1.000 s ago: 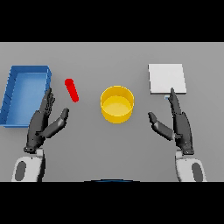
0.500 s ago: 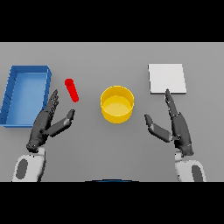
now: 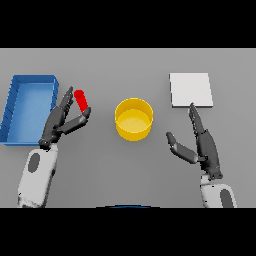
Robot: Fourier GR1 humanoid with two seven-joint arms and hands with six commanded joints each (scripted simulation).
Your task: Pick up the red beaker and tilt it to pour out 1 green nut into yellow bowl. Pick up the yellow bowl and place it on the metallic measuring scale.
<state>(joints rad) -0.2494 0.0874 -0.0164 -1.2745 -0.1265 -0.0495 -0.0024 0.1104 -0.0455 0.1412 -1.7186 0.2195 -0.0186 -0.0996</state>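
red beaker (image 3: 81,100) stands upright on the counter (image 3: 125,165), beside the left hand (image 3: 62,121), fingers open, holding nothing.

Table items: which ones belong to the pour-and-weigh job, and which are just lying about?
Job:
red beaker, by the left hand
yellow bowl
metallic measuring scale
right hand, open beside the bowl

Lying about:
blue tray, far left

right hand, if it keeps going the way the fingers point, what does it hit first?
Likely the metallic measuring scale: the right hand has straight fingers aimed up-view at its near edge, nothing between. Hand height above the table is unclear.
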